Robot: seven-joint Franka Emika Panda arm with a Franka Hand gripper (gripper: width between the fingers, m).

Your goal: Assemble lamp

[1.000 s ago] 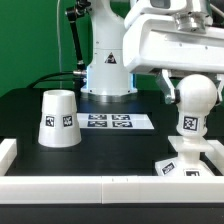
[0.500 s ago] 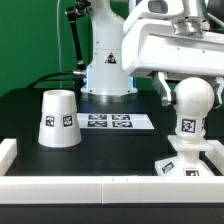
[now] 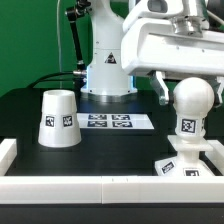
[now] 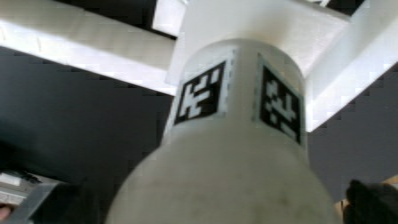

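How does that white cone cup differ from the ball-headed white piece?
The shade is a flat-topped cone; the bulb has a ball head. The shade stands on the black table; the bulb stands on the base. Both are white, upright and tagged.

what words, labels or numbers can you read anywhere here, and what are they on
No word or number can be read in either view.
robot pedestal: a small dark mark on its front, too blurred to read.
shade, bulb, base and marker board: only black-and-white square tags, patterns without letters.
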